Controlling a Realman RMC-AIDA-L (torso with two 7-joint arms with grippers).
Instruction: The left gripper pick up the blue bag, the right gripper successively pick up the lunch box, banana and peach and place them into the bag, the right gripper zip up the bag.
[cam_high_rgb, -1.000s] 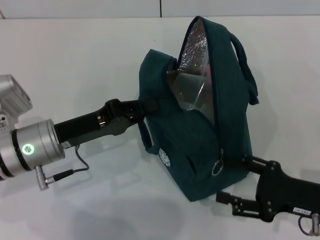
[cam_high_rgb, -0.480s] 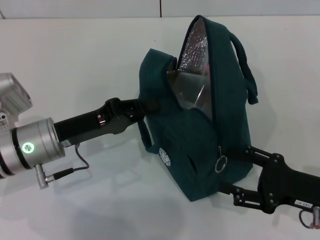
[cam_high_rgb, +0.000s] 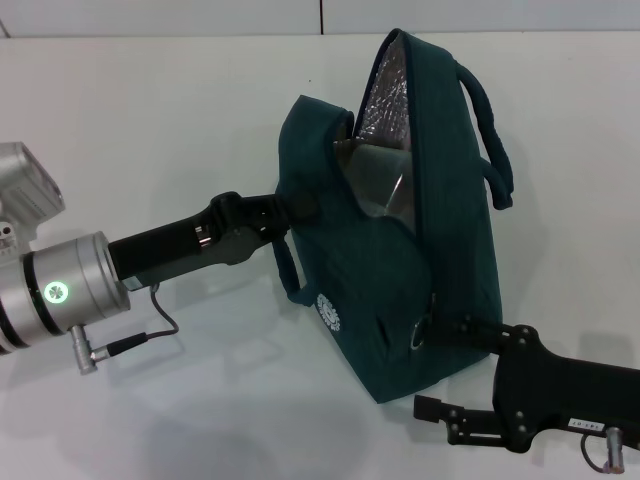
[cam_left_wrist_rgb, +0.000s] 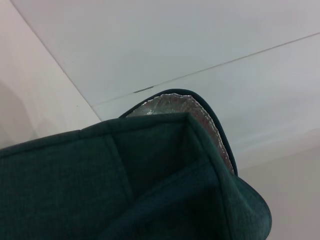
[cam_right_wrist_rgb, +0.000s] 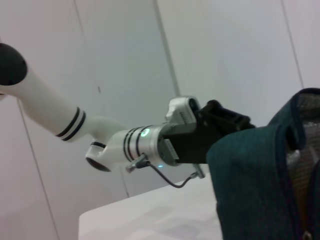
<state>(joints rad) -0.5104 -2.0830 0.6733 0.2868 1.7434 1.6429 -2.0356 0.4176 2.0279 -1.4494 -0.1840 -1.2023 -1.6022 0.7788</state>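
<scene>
The blue bag (cam_high_rgb: 400, 270) stands tilted on the white table, its zipper open, with silver foil lining (cam_high_rgb: 388, 95) and a clear lunch box (cam_high_rgb: 375, 180) showing in the mouth. My left gripper (cam_high_rgb: 287, 212) is shut on the bag's left side by a handle loop. At the bag's lower right corner my right gripper (cam_high_rgb: 428, 365) is open. Its upper finger lies beside the ring zipper pull (cam_high_rgb: 418, 336) and its lower finger is under the corner. The banana and the peach are hidden. The bag's fabric (cam_left_wrist_rgb: 125, 190) fills the lower left part of the left wrist view. The right wrist view shows the bag (cam_right_wrist_rgb: 260, 170) and the left gripper (cam_right_wrist_rgb: 220, 122).
The white table (cam_high_rgb: 150, 120) spreads around the bag, and a wall seam runs along its far edge. The left arm's silver wrist (cam_high_rgb: 60, 295) and its cable sit at the left. The second handle (cam_high_rgb: 490, 130) hangs on the bag's right side.
My right gripper has moved left and a little lower, so its upper finger now reaches the zipper pull. The bag and the left gripper have hardly moved.
</scene>
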